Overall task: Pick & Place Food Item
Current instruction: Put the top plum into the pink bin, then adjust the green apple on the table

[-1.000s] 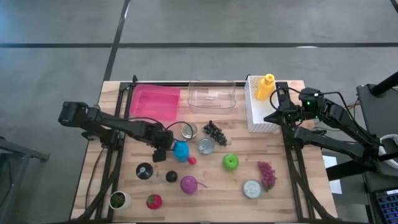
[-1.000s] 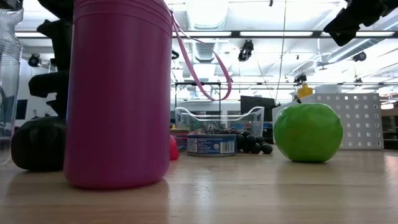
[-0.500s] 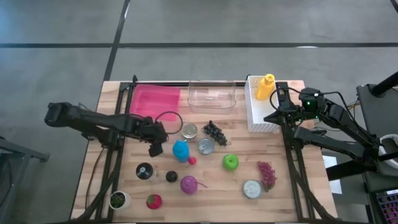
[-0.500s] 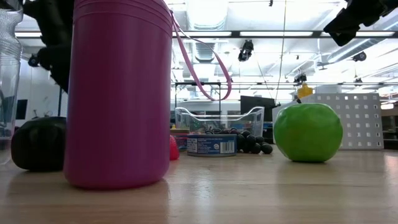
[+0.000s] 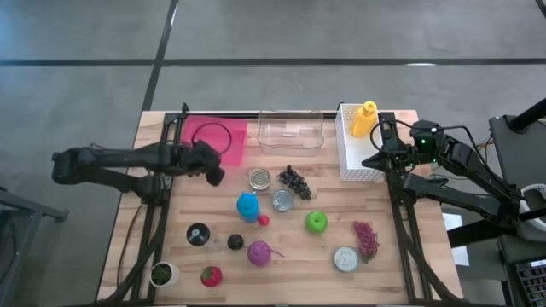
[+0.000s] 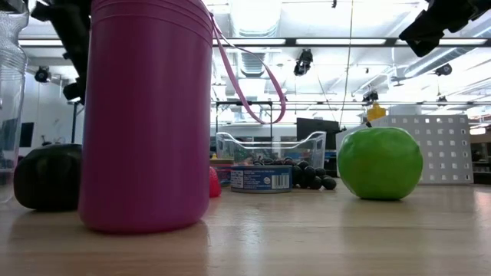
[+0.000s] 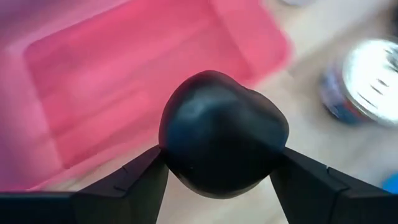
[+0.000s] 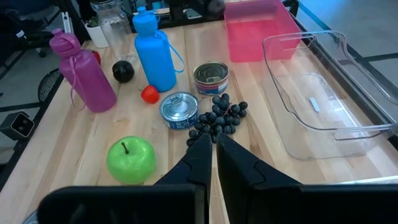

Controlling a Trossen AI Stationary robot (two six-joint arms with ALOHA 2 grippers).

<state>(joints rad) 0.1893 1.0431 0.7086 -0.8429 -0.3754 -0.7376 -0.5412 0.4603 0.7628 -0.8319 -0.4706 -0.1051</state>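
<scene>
Landmark: pink tray (image 5: 205, 141), at the far left of the table (image 5: 392, 281).

Left gripper (image 5: 212, 173) sits at the tray's near edge, over its right-hand part. In the left wrist view its two fingers (image 7: 134, 177) are closed on a dark rounded food item (image 7: 222, 142), one finger on each side, and the item is lifted off the surface. Behind the item that view shows the tray's floor and near rim, with bare wood beyond. What fruit or vegetable the item is I cannot tell; it reads as near-black and glossy.

Right gripper (image 8: 213, 144) hangs well to the right of the tray, past the clear container (image 5: 290, 130) and beside the white perforated bin (image 5: 354, 158), which holds a yellow bottle (image 5: 364, 118). Its fingers are pressed together, holding nothing.

On the table, nearer the front than the tray:
- closed tin can (image 5: 260, 179) just off its right near corner
- dark grapes (image 5: 294, 180) beside that can
- second can (image 5: 282, 200)
- blue bottle (image 5: 248, 206)
- small red item (image 5: 264, 220)
- green apple (image 5: 316, 223)
- magenta bottle (image 5: 258, 252)
</scene>
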